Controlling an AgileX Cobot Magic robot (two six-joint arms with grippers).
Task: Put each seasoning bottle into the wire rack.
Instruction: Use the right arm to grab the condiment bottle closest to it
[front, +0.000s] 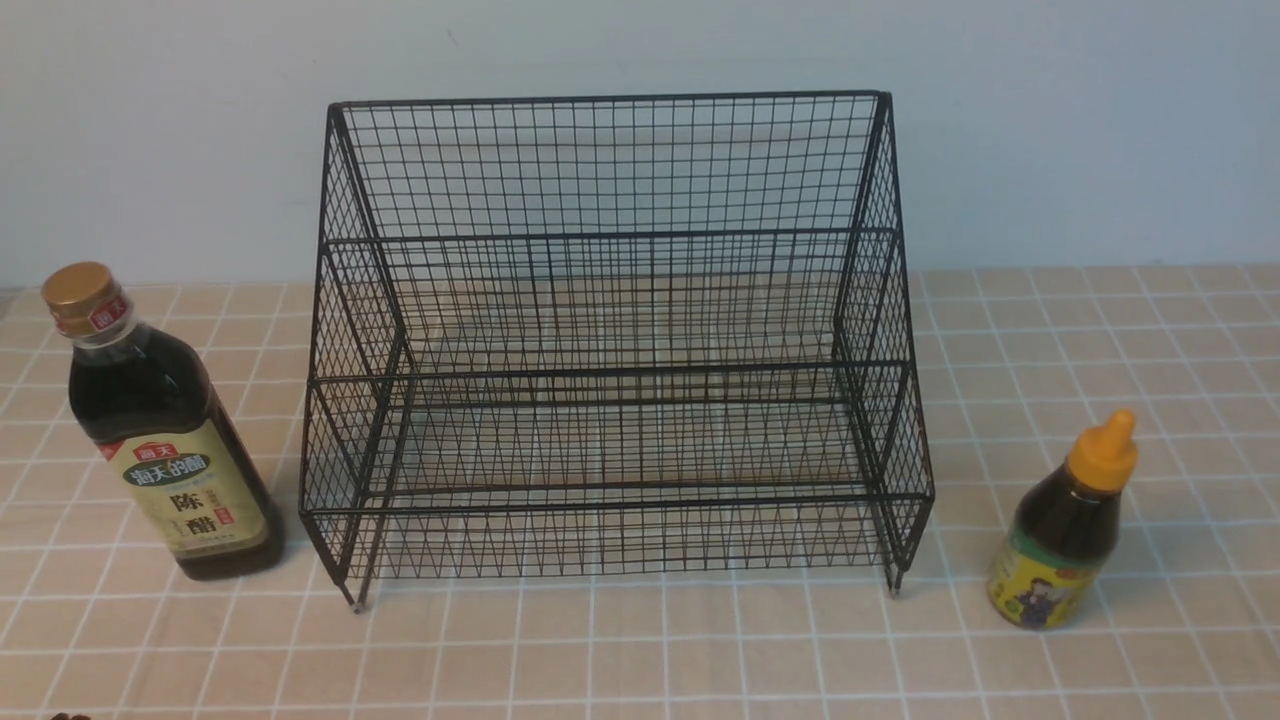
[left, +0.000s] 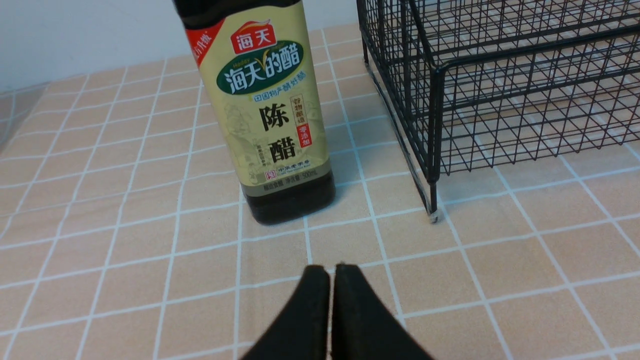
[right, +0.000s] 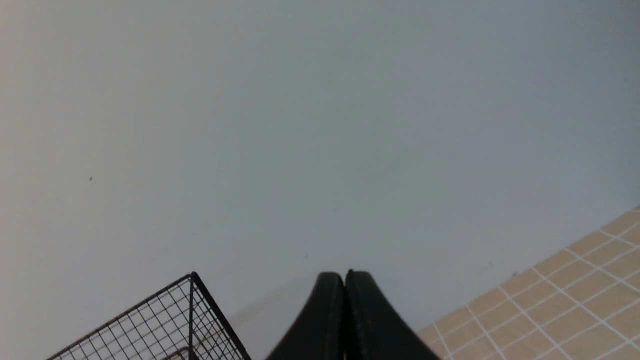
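The black wire rack (front: 615, 350) stands in the middle of the tiled table, both tiers bare. The tall bottle (front: 160, 440) with gold cap stands upright left of the rack; it also shows in the left wrist view (left: 265, 115), beside the rack's corner (left: 435, 150). The short bottle (front: 1065, 530) with orange pointed cap stands upright right of the rack. My left gripper (left: 330, 270) is shut and empty, low over the table, short of the tall bottle. My right gripper (right: 344, 275) is shut and empty, facing the wall above a rack corner (right: 192, 280). Only the tip of my left gripper shows in the front view.
A pale wall (front: 640, 50) rises right behind the rack. The table (front: 700, 660) has beige tiles with white lines. The dark tip of my left gripper peeks in at the front view's bottom left edge.
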